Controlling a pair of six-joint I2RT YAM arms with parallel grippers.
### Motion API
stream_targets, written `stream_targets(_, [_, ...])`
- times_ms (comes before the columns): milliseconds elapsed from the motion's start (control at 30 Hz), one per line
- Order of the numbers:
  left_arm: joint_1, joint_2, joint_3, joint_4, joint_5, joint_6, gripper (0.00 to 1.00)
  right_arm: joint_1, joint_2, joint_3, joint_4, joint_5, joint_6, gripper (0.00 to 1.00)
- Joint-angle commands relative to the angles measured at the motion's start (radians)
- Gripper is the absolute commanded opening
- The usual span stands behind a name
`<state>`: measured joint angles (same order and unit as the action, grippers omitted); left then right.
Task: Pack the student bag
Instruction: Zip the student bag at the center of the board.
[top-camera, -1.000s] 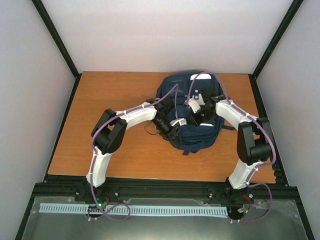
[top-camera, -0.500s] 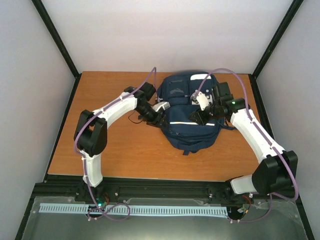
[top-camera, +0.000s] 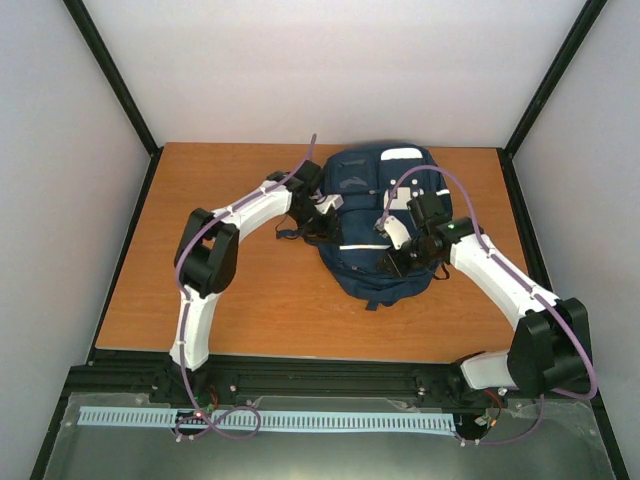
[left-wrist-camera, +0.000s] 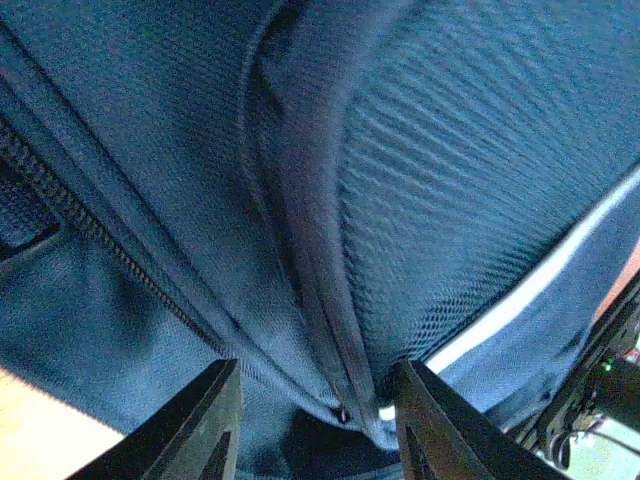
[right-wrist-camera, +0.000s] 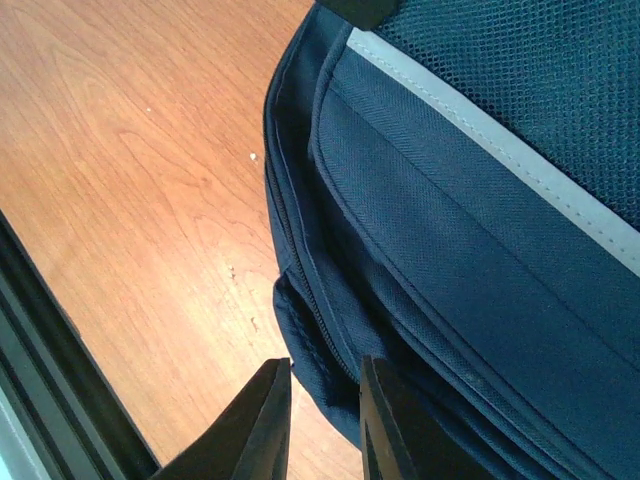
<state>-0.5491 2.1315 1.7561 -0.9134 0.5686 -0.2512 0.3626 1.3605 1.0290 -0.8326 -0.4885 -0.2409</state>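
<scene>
Student bag (top-camera: 385, 225) lay near the tabletop's (top-camera: 230, 300) far edge, right of centre, left gripper (left-wrist-camera: 316, 372) fingers spread astride a seam, right gripper (right-wrist-camera: 323, 365) fingers narrowly parted at its edge.

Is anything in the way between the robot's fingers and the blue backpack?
Nothing visible. The left gripper and right gripper are both right against the student bag, its navy fabric filling much of both wrist views.

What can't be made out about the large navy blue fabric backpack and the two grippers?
Navy blue fabric backpack contents: all views, fabric hides them.
Left gripper hold: left wrist, blurred, cut by bottom edge.
Right gripper contact with bag: right wrist, cut by bottom edge; top view, too small.
</scene>
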Motion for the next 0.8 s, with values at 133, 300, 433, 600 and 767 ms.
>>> stream_targets(133, [-0.021, 0.086, 0.073, 0.043, 0.079, -0.062, 0.29, 0.030, -0.036, -0.059, 0.107, 0.063, -0.019, 0.17])
stream_targets(300, [-0.040, 0.091, 0.093, 0.043, 0.175, -0.048, 0.19, 0.031, -0.042, -0.112, 0.186, 0.086, -0.014, 0.18])
stream_targets(433, [-0.055, 0.087, 0.098, 0.038, 0.219, -0.039, 0.25, 0.033, -0.039, -0.131, 0.223, 0.096, -0.006, 0.19])
stream_targets(600, [-0.060, 0.086, 0.109, 0.040, 0.284, -0.037, 0.02, 0.035, -0.021, -0.148, 0.246, 0.089, -0.019, 0.18])
stream_targets(767, [-0.060, 0.087, 0.136, 0.043, 0.326, -0.040, 0.01, 0.042, -0.031, -0.158, 0.239, 0.082, -0.036, 0.19])
